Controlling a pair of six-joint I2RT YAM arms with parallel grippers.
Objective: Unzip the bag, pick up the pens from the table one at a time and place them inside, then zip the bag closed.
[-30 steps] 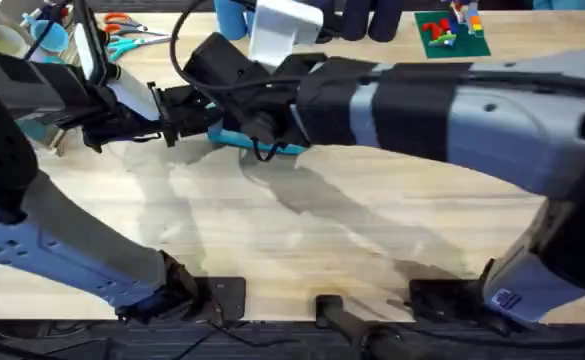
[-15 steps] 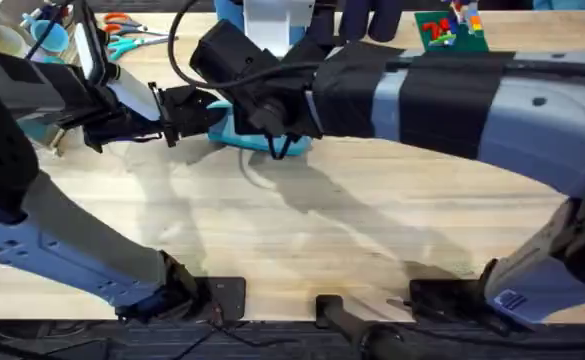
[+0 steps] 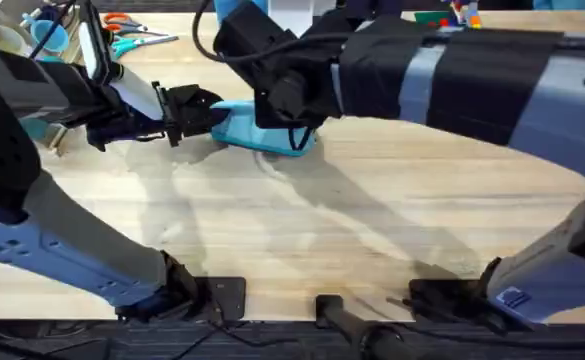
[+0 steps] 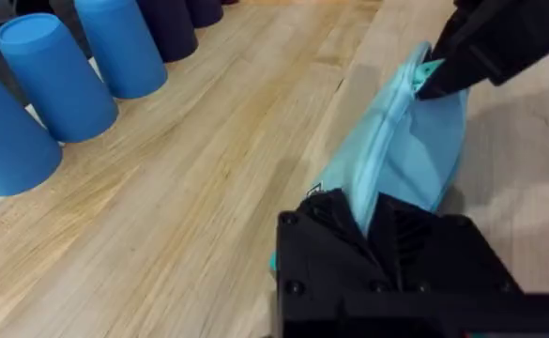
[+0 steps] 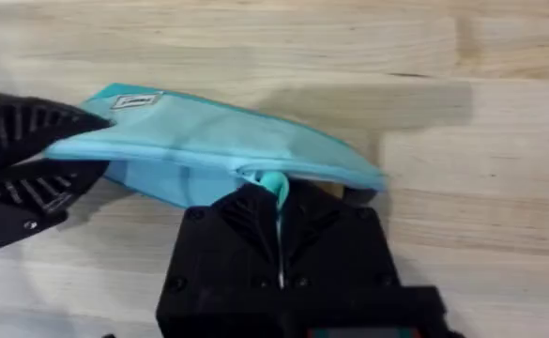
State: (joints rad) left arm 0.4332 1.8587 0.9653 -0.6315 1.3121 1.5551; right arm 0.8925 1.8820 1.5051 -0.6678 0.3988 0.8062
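Observation:
The light blue bag point(image 3: 244, 128) lies on the table point(image 3: 302, 240) toward its far side, held between my two arms. My left gripper point(image 3: 207, 112) is shut on the bag's left end; in the left wrist view the fabric point(image 4: 401, 150) runs out from between its fingers point(image 4: 368, 211). My right gripper point(image 3: 290, 135) is at the bag's right part, shut on the teal zipper pull point(image 5: 274, 183). In the right wrist view the bag point(image 5: 218, 136) stretches across above my fingers, with the left gripper point(image 5: 86, 148) clamping its far end. The pens are out of view.
Blue cups point(image 4: 44, 84) and dark cups point(image 4: 171, 23) stand beside the bag on the far side. Scissors point(image 3: 122, 25) and a cup holder point(image 3: 7, 38) sit at the back left, a green brick plate point(image 3: 442, 16) at the back right. The table's near half is bare wood.
My right gripper has slid to the right along the bag with the zipper pull in it. More of the bag shows. The left gripper has held its place.

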